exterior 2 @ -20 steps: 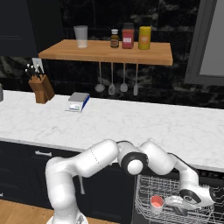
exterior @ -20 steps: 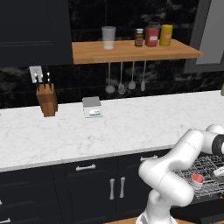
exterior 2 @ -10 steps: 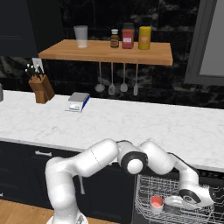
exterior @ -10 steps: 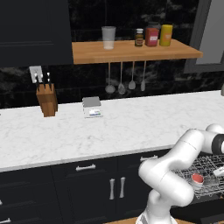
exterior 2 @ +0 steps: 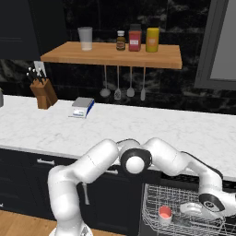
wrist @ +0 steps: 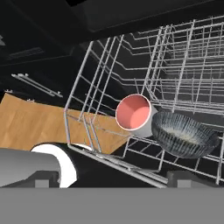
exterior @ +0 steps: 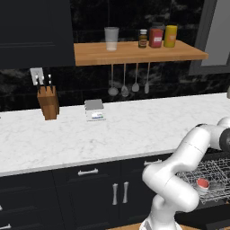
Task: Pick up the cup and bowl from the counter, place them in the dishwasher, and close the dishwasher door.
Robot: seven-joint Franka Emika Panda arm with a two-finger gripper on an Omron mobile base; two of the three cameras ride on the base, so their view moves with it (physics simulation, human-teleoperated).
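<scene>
My jaws have just sprung wide, apparently leaving the ribbed glass bowl (wrist: 183,138) beside the small red cup (wrist: 134,113) in the silvery wire rack (wrist: 105,92); only the door remains.

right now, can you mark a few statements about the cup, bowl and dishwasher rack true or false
1. The cup is inside the wire rack. True.
2. The bowl is on the counter. False: it sits in the rack, right beside the cup.
3. The gripper is clamped on the cup. False: its jaws are open and hold nothing, with the cup lying clear ahead of them.
4. The dishwasher rack is pulled out. True, it shows below the counter edge in both base views.
5. The clear tumbler stands in the rack. False: it is on the wooden shelf.
</scene>
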